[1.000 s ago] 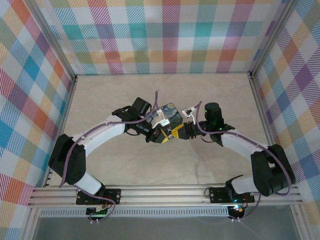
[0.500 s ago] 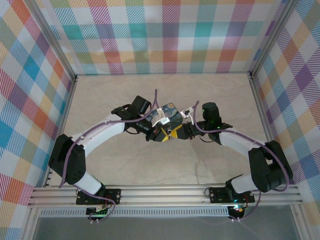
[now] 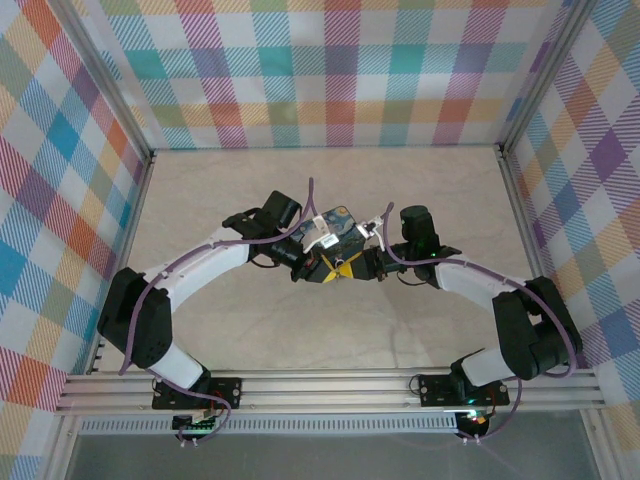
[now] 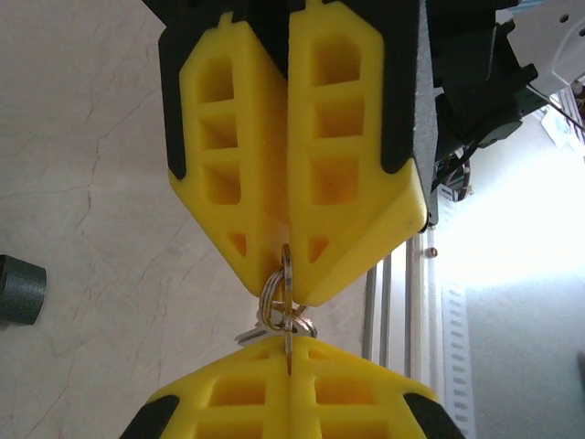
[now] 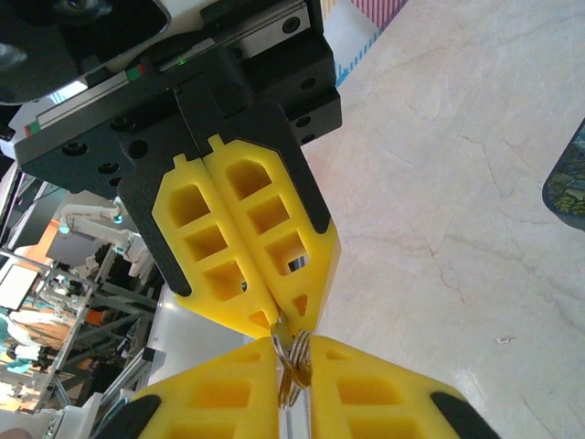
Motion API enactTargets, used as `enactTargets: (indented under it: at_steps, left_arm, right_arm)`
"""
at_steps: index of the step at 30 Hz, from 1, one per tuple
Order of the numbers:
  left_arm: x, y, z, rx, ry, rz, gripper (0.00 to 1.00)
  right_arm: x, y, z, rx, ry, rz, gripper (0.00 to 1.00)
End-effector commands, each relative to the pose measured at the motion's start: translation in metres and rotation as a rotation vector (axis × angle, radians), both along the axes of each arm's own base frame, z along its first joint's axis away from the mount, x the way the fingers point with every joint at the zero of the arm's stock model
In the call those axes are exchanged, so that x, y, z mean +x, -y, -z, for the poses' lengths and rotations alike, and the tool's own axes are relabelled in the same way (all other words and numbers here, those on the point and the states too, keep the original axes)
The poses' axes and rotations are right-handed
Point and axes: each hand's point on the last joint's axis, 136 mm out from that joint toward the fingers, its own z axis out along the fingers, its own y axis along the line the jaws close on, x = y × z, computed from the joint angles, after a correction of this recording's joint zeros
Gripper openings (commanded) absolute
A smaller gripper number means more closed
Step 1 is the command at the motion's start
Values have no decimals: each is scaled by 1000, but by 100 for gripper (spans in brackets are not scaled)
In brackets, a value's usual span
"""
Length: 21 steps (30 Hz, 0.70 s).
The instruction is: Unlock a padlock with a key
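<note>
Both grippers meet tip to tip above the table's middle. My left gripper (image 3: 328, 268) (image 4: 291, 352) is shut on the slim silvery key (image 4: 289, 320), seen edge-on, with its ring (image 4: 270, 306) looped beside it. Facing it, my right gripper (image 3: 346, 266) (image 5: 294, 352) is closing on the key ring (image 5: 294, 368). Its yellow fingers (image 4: 329, 183) come down from the top of the left wrist view. A small dark body (image 4: 18, 288), which may be the padlock, lies on the table at that view's left edge. No shackle shows on it.
The blue-yellow painted tin (image 3: 338, 222) (image 5: 569, 183) lies just behind the grippers. Marbled tabletop (image 3: 420, 190) stretches all around, fenced by checked walls and the aluminium rail (image 3: 330, 385) at the near edge.
My right arm has stayed close to the left gripper, and its fingers are closing from partly open onto the key ring. The left arm has stayed put, still gripping the key.
</note>
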Motion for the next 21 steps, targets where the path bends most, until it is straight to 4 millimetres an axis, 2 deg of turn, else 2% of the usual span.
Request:
enactTargets:
  at_steps: [1,13,16,18,21]
  left_arm:
    - [6,2,-11,-40,-1,-1,0]
    - [13,-3,-5,-20,-24,-22,0]
    - [17,-2,-2,-11,-24,-32,5]
    - [21,-3,0,-1,-12,-54,16]
    - [29,-7,4,13,50,-108,24]
  right_arm:
    - [-3,-3,-9,33,29,-47,9]
    - [-5,-1,-1,17,16,-43,0]
    - [-3,-1,4,0,9,-22,0]
    - [0,-1,7,-15,4,2,0]
    - [6,0,11,-43,1,44,0]
